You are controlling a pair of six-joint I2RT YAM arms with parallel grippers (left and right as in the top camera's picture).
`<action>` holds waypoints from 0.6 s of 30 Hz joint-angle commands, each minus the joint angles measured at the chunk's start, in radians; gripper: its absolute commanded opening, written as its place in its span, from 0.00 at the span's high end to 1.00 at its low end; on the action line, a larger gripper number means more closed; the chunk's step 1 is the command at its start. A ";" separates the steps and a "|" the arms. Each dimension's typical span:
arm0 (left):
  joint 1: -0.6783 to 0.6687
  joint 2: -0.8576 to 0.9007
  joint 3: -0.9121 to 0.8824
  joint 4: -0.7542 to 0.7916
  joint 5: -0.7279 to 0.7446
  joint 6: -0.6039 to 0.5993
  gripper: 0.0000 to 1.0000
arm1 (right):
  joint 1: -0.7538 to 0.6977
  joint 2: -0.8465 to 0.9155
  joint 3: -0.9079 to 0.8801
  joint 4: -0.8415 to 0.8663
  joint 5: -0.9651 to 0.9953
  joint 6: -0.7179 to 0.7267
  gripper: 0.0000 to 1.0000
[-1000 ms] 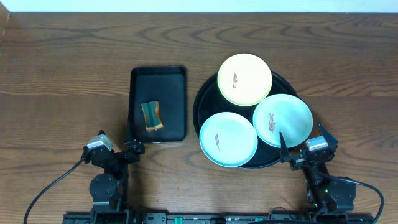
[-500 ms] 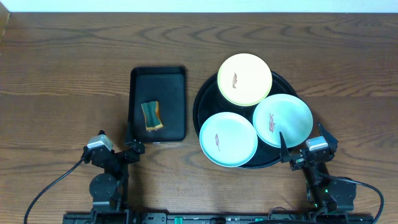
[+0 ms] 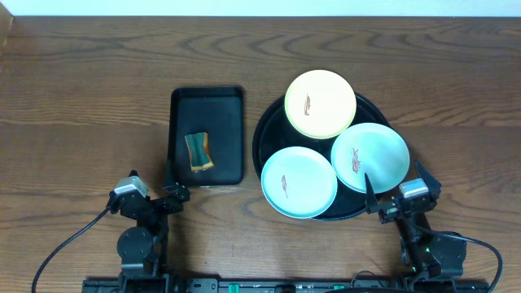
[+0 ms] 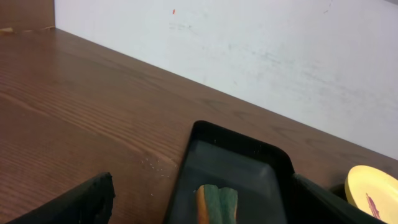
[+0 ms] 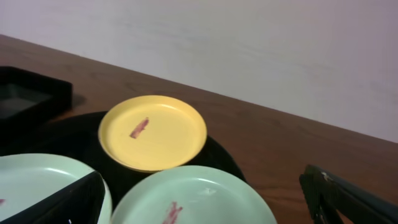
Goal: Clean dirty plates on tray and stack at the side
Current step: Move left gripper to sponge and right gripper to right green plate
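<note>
The round black tray holds three plates, each with a reddish-brown smear: a pale yellow plate at the back, a mint-blue plate at front left and a mint-blue plate at front right. My right gripper is open and empty at the tray's front right edge; the right wrist view shows the yellow plate and the right mint plate between its fingers. My left gripper is open and empty by the front of the rectangular tray.
A smaller rectangular black tray stands left of the round tray and holds a green and orange sponge, also in the left wrist view. A white wall runs behind the wooden table.
</note>
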 commanded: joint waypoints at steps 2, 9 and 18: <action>-0.001 -0.007 -0.010 -0.018 0.066 -0.002 0.11 | -0.020 -0.004 0.000 0.111 -0.152 0.064 0.01; -0.001 0.062 0.164 -0.012 0.134 -0.036 0.11 | -0.020 0.099 0.198 0.117 -0.159 0.124 0.01; -0.002 0.752 0.880 -0.639 0.356 -0.035 0.11 | -0.020 0.872 0.965 -0.506 -0.367 0.134 0.01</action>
